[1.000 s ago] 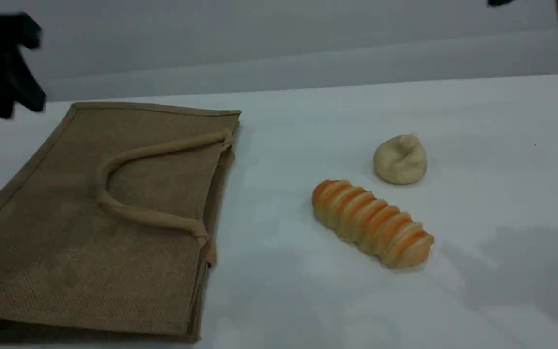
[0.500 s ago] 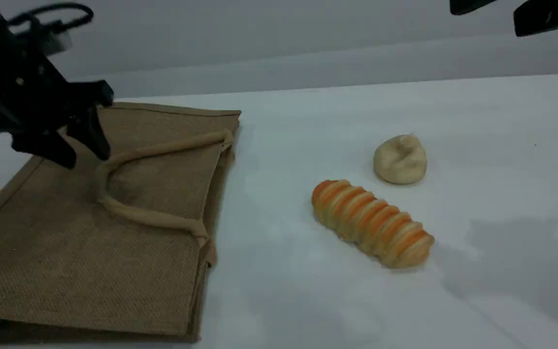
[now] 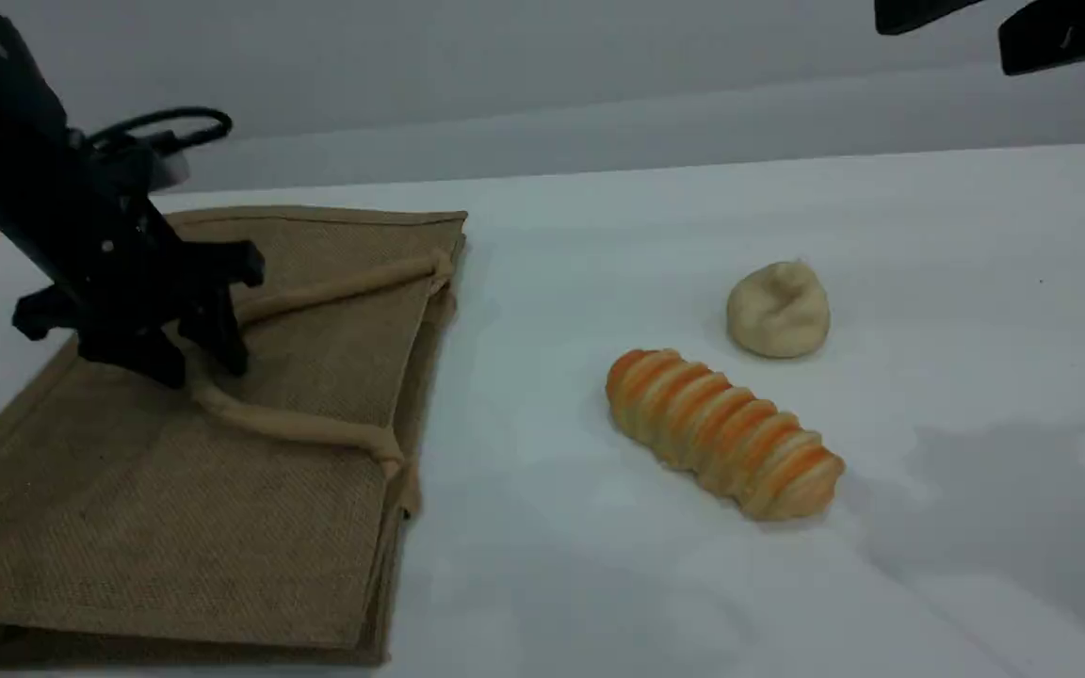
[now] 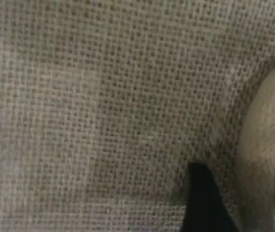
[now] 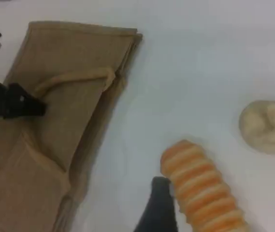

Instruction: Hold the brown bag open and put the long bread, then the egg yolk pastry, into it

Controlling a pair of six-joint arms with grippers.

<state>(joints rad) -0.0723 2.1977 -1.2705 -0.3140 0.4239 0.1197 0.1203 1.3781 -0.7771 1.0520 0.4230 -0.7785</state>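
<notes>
We see the brown bag, coarse tan jute, lying flat at the table's left. Our left gripper, jaws apart, has come down to straddle its rope handle. Striped long bread and pale egg yolk pastry lie unmoved, right. Our right gripper hangs open.

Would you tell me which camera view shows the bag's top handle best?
The scene view: the whole rope handle loops across the flat brown bag, with the left gripper at its bend. The right wrist view shows it smaller and partly blocked; the left wrist view only a blurred sliver.
</notes>
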